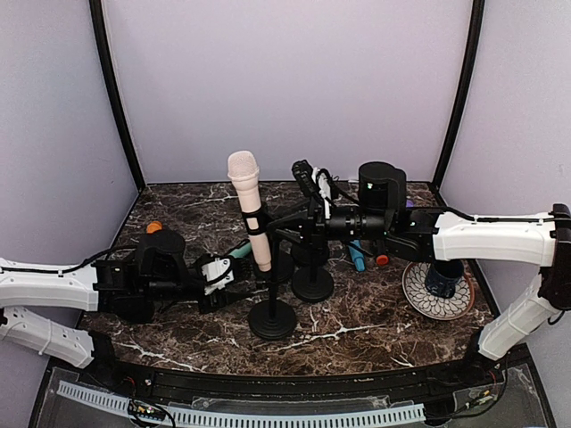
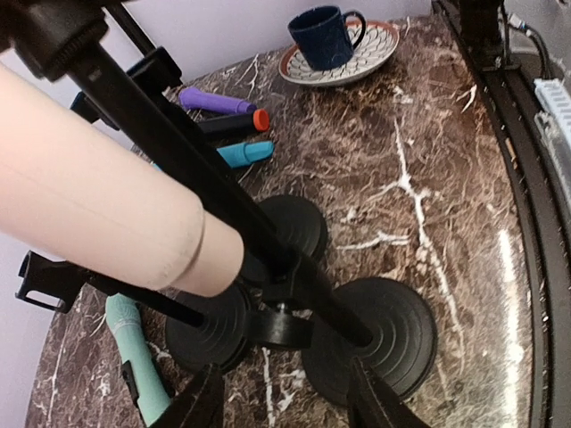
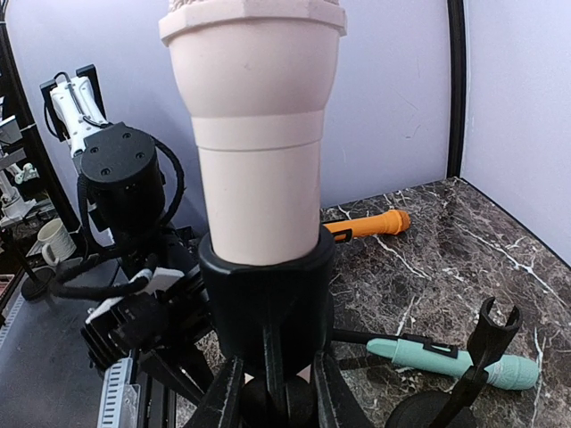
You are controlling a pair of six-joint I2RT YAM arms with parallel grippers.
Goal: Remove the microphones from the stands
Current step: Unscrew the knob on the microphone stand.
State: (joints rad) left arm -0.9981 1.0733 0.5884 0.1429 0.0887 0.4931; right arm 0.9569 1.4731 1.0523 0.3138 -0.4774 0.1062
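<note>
right gripper (image 3: 278,392) is pinching the stand (image 1: 271,290) under the near-upright microphone (image 1: 251,201); left gripper (image 2: 287,406), half-open and empty, is sitting low-left of its tail.

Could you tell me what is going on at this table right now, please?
Two robot arms are working on the pink microphone, which sits upright in the clip of its stand, not yet removed. The right gripper is closed on the stand just below the clip, apparently steadying it. The left gripper is open and low, near the microphone's bottom end, holding nothing.
</note>
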